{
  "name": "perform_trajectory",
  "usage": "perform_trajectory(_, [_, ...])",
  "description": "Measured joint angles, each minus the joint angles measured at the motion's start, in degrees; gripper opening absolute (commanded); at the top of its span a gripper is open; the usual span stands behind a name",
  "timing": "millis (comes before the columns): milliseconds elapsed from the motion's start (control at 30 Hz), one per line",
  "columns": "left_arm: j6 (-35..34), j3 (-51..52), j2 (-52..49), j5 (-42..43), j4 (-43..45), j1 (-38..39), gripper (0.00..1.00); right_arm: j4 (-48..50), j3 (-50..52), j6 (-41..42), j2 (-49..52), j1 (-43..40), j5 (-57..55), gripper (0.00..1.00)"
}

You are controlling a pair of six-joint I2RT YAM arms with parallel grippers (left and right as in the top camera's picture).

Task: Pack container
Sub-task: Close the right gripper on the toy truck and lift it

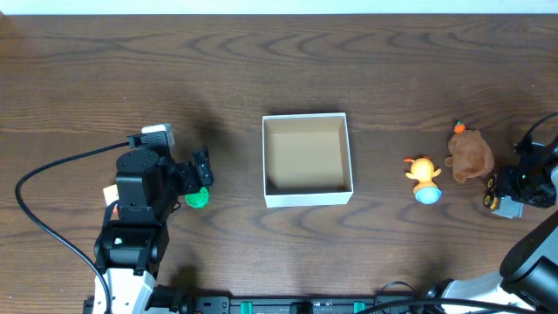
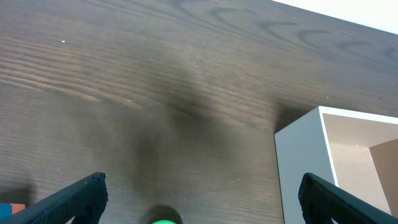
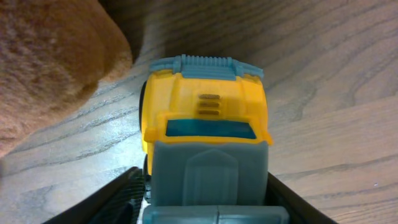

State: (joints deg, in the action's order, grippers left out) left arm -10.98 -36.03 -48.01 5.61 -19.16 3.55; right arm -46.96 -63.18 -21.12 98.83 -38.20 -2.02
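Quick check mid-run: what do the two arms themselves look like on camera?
Both are black and blocky. The left arm has a white base, a white block at the wrist and a black cable looping off it; its jaws are slim black wedges. The right arm shows a small green light.

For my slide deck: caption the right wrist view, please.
Right pincer straddles a yellow-and-grey toy truck on the wooden table, brown plush toy beside it.
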Motion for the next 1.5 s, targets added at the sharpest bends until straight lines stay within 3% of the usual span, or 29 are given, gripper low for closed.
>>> perform_trajectory(333, [0.00, 0.00, 0.00, 0.00, 0.02, 0.00, 0.98, 0.00, 0.00, 0.02, 0.00, 0.00, 0.02, 0.55])
perform_trajectory(467, [0.00, 0.00, 0.00, 0.00, 0.02, 0.00, 0.98, -0.02, 0.00, 0.04, -0.11, 0.00, 0.09, 0.44])
perform_trajectory(867, [0.00, 0.00, 0.00, 0.00, 0.02, 0.00, 0.98, 0.11, 0.00, 0.20, -0.24, 0.00, 0.39, 0.42])
perform_trajectory(1133, [0.00, 0.00, 0.00, 0.00, 0.02, 0.00, 0.98, 0.28, 0.00, 0.48, -0.24, 0.00, 0.55, 0.27])
perform_trajectory(1300, [0.00, 0.00, 0.00, 0.00, 0.02, 0.00, 0.98, 0.59, 0.00, 1.92, -0.24, 0.00, 0.55, 0.01])
perform_trajectory(1500, [0.00, 0.00, 0.00, 0.00, 0.02, 0.00, 0.98, 1.62, 0.00, 4.33, -1.11, 0.00, 0.55, 0.01])
